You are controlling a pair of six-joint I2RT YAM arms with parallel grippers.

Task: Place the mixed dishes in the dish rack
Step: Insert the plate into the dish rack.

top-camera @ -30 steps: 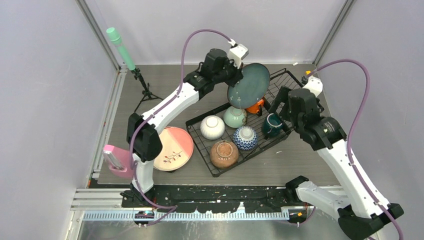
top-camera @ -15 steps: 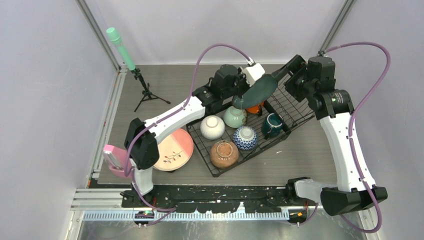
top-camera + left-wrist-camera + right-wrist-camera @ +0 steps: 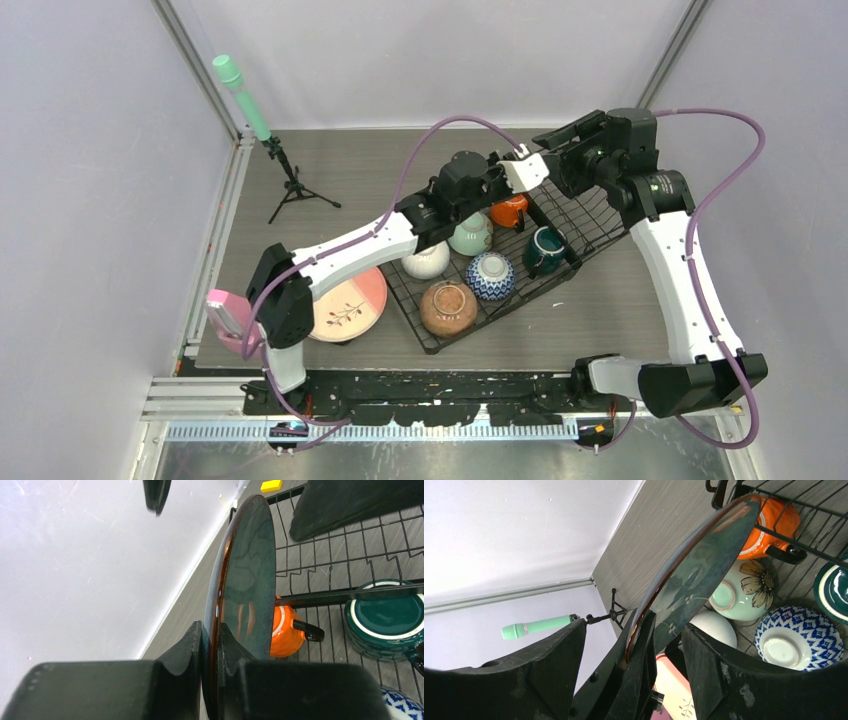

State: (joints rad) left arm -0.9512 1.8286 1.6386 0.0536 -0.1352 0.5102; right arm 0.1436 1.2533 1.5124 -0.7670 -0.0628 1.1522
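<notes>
The plate (image 3: 247, 575) has swung edge-on over the rack (image 3: 350, 555), the left tool (image 3: 212, 639) clamped on its rim. The right tool (image 3: 634, 629) stands apart around it.

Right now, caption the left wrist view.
Left end effector clamps dark plate by its rim over the rack, orange mug behind.

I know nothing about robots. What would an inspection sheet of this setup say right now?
Surface: grey wood-grain table.
Job's things: dish rack holds white bowl, mint-green bowl, brown bowl, blue-patterned bowl, orange mug, dark teal mug; pink plate on the table beside it; teal plate held on edge.
Clutter: small pink box-like item, near left; mint-green cylinder on tripod, far left.
Grippers: left gripper shut on teal plate's rim; right gripper open, straddling the plate.
Cables: purple cable loops high on each side; no snag seen.
Surroundings: pale walls, metal frame posts.
</notes>
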